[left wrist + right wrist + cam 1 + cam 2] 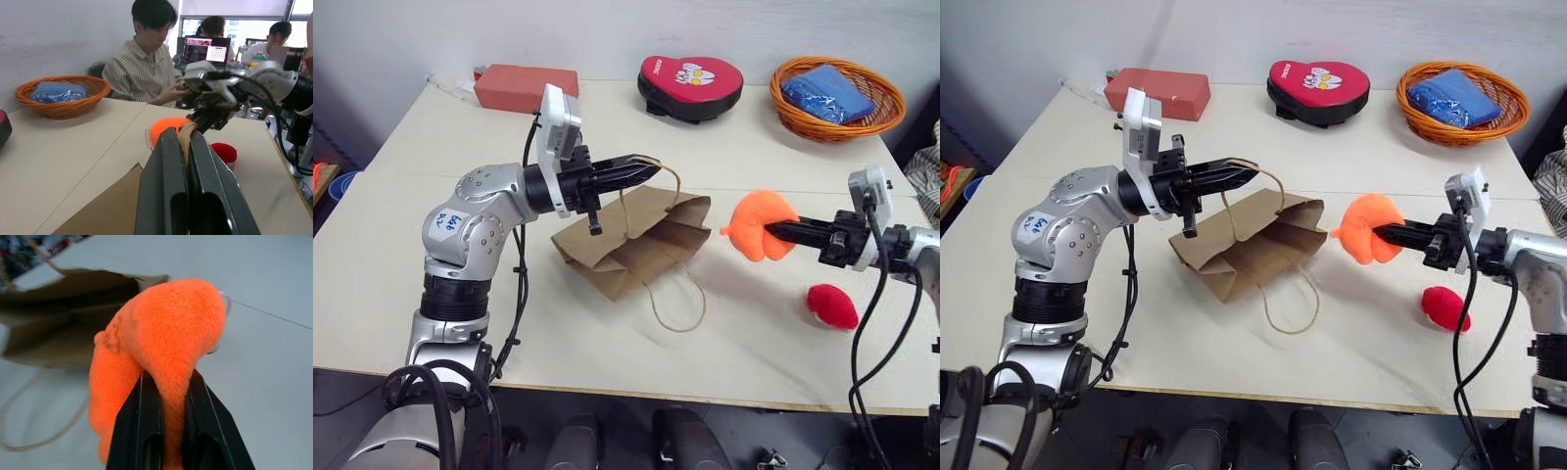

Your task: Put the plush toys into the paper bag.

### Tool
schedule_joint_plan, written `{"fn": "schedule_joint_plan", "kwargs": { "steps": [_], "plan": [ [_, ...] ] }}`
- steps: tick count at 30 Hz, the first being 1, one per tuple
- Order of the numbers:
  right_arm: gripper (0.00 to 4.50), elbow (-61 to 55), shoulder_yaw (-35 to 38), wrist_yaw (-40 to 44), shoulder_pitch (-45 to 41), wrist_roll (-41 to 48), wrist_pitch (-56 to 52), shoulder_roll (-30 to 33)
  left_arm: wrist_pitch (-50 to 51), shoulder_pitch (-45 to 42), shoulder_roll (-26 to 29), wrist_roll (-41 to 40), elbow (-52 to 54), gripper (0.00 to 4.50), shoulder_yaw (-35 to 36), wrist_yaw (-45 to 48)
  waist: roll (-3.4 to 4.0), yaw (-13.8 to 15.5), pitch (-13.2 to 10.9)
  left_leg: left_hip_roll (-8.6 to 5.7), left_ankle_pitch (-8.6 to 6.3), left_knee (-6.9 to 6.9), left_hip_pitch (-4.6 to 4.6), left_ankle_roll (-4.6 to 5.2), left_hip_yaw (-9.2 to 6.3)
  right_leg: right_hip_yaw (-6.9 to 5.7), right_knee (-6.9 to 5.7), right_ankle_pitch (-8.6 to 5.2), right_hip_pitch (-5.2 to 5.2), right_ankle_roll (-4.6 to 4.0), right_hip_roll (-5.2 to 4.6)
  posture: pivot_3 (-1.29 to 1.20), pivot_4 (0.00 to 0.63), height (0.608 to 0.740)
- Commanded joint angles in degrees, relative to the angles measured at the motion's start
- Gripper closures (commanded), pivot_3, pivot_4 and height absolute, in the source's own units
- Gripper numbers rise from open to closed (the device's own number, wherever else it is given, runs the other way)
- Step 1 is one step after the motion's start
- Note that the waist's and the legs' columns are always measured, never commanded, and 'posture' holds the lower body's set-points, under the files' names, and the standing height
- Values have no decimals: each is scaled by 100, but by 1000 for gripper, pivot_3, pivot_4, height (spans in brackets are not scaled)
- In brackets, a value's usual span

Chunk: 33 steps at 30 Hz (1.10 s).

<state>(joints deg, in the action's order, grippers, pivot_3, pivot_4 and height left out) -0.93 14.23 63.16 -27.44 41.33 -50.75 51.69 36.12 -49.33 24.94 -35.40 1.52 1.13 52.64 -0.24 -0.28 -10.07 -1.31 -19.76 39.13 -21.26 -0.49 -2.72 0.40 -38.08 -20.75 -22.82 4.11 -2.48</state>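
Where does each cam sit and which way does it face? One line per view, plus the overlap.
Head stereo pair: looks forward and down over the table; both arms show, the left gripper holding a handle of the paper bag, the right gripper holding the orange plush.
Left wrist: looks along its gripper toward the right arm, basket and seated people.
Right wrist: looks along its gripper at the orange plush, the bag's mouth behind.
Shared: orange plush and bag.

Paper bag (pixel 626 243) lies left of both toys (pixel 762 225) (basket (pixel 837 98) behind).
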Motion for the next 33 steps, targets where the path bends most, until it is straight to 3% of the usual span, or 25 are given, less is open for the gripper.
{"fn": "schedule_joint_plan", "kwargs": {
  "steps": [1,9,17,27,30,33],
  "plan": [
    [4464,-1143,-181,-208,-82,752,-898,-27,-120,-151,-6,10,105,4500,46,-4,0,1,0,3,0,0,1,0,0,1,1,0,0,0,3,0,150,740],
    [4464,-1424,-1197,-1219,-611,349,-1044,-913,-121,-187,-106,-63,143,4500,62,26,-2,42,-1,-3,0,2,-5,0,-7,-4,11,0,0,0,-5,0,150,740],
    [4464,-687,-1981,-2033,-1360,-660,-714,-1752,-138,-188,-246,-133,182,4500,65,44,-2,-1,-1,-5,0,1,-8,0,-5,-2,6,0,-8,0,-5,0,150,740],
    [4464,420,-1627,-3512,-1897,-1088,-705,-3512,-303,-177,-461,-108,99,4500,72,75,-2,-77,0,-6,2,4,-33,-4,2,0,-55,0,-57,0,-6,0,150,740],
    [3548,297,-1513,-3488,-1744,-1077,-533,-3590,-383,-163,-493,-71,77,4500,77,39,-2,-115,0,-8,2,5,-37,-4,1,-1,-57,0,-60,0,-8,0,150,740],
    [2455,-403,-1254,-3011,-1441,-585,-890,-3174,-402,-136,-474,-92,82,4500,140,3,-2,-118,0,-10,2,5,-38,-4,0,-1,-58,0,-60,0,-9,0,150,740]
  ]
}}
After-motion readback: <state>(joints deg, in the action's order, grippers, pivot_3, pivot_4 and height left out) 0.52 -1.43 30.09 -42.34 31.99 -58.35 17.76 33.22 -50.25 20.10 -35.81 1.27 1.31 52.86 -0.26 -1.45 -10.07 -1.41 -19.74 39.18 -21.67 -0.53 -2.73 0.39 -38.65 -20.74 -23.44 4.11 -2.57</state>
